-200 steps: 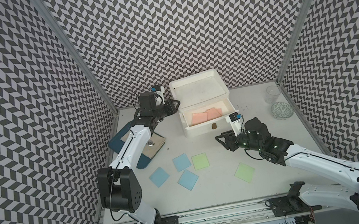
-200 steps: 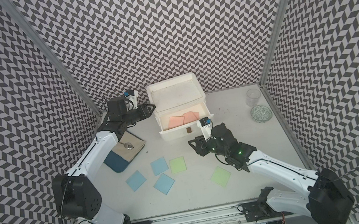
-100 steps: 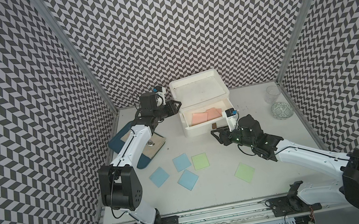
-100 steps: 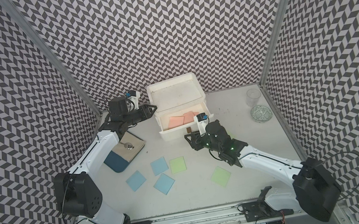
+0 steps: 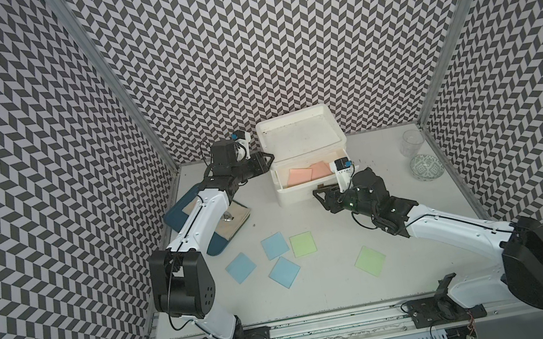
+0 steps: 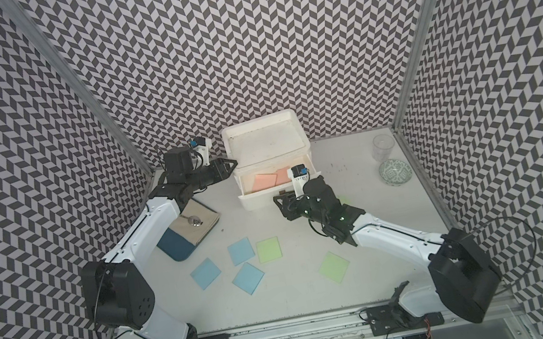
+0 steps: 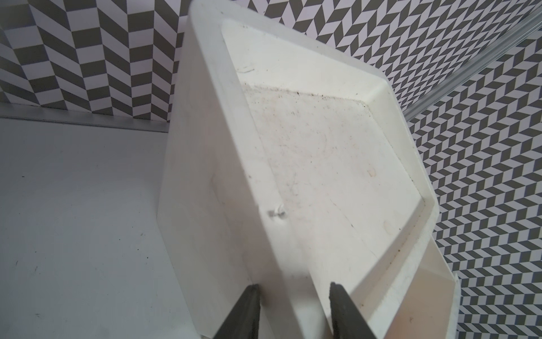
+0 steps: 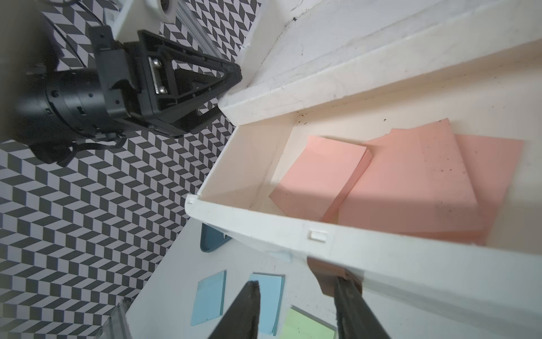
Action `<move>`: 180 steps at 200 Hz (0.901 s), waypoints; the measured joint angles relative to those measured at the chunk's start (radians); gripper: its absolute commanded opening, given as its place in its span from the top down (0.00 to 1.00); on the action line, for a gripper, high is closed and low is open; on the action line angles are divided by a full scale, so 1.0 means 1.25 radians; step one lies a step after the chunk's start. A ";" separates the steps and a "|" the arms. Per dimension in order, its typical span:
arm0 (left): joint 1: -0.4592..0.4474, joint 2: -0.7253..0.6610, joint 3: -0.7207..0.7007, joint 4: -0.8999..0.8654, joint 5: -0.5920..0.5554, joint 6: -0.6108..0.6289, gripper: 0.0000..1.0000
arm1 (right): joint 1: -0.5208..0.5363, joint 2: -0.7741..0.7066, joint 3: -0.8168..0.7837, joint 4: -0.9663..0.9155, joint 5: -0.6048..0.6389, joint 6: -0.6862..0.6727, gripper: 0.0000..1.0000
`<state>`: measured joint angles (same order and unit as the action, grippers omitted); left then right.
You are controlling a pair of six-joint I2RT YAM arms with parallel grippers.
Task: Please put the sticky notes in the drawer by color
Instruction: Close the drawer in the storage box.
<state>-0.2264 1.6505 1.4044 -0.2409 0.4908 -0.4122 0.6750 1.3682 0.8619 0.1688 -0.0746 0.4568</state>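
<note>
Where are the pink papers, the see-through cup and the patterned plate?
Salmon pink paper sticky notes (image 5: pixel 299 175): a top view, middle of one note.
Clear glass cup (image 5: pixel 413 143): a top view, its side wall.
Round green-patterned dish (image 5: pixel 427 167): a top view, its centre.

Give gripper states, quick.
Left gripper: jaws straddle drawer rim; grip cannot be told.
Right gripper: open, empty, at handle.

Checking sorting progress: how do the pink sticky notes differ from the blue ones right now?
Place: the pink sticky notes lie inside the pulled-out top drawer; the blue sticky notes lie on the table in front of it.
Arrangement: the pink ones overlap each other; the blue ones lie spread out, none stacked.
Shared: both sets are three thin flat squares of like size.
</note>
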 measured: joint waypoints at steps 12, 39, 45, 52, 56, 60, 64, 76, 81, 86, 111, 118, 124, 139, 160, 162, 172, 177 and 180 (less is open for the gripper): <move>0.000 0.000 0.000 0.000 0.001 0.000 0.58 | -0.003 0.010 0.008 0.003 0.001 -0.003 0.55; 0.000 0.001 -0.002 0.000 0.009 0.000 0.58 | -0.005 0.024 0.020 0.003 0.011 -0.009 0.55; 0.000 0.001 -0.002 0.000 0.009 0.000 0.58 | -0.007 0.028 0.023 0.004 0.013 -0.009 0.55; 0.000 0.001 -0.002 0.001 0.010 0.000 0.58 | -0.009 0.033 0.028 0.004 0.014 -0.011 0.55; 0.000 0.001 -0.002 0.001 0.011 0.000 0.58 | -0.010 0.037 0.031 0.005 0.015 -0.013 0.55; 0.000 0.001 -0.002 0.002 0.012 0.000 0.58 | -0.011 0.041 0.034 0.007 0.017 -0.014 0.55; 0.000 0.001 -0.002 0.002 0.013 0.000 0.58 | -0.013 0.044 0.037 0.008 0.018 -0.015 0.55; 0.000 0.001 -0.003 0.002 0.015 0.000 0.58 | -0.017 0.060 0.049 0.013 0.022 -0.019 0.55; 0.000 0.001 -0.003 0.001 0.016 0.000 0.58 | -0.020 0.066 0.054 0.015 0.023 -0.021 0.55; 0.000 0.001 -0.004 0.001 0.016 0.000 0.58 | -0.021 0.070 0.058 0.016 0.025 -0.022 0.55; 0.000 0.001 -0.006 0.000 0.022 0.000 0.58 | -0.028 0.096 0.081 0.026 0.033 -0.025 0.55; 0.000 0.001 -0.007 0.000 0.024 0.000 0.58 | -0.030 0.103 0.088 0.034 0.034 -0.027 0.55; 0.000 0.001 -0.008 0.000 0.025 0.000 0.58 | -0.030 0.110 0.096 0.037 0.036 -0.028 0.55; 0.000 0.001 -0.011 0.000 0.026 0.000 0.58 | -0.030 0.123 0.111 0.047 0.038 -0.032 0.55; 0.000 0.002 -0.013 0.000 0.030 0.000 0.57 | -0.030 0.130 0.122 0.059 0.038 -0.039 0.55; 0.000 0.002 -0.013 0.000 0.030 0.000 0.57 | -0.030 0.130 0.123 0.059 0.038 -0.039 0.55; 0.000 0.002 -0.013 0.000 0.030 0.000 0.57 | -0.030 0.130 0.123 0.067 0.040 -0.041 0.55; 0.000 0.002 -0.013 0.000 0.030 0.000 0.57 | -0.031 0.130 0.123 0.070 0.043 -0.042 0.55; 0.000 0.002 -0.013 0.000 0.030 0.000 0.57 | -0.031 0.130 0.123 0.072 0.044 -0.042 0.55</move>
<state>-0.2264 1.6535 1.3884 -0.2409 0.5285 -0.4122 0.6361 1.5307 1.0153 0.2588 -0.0193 0.4038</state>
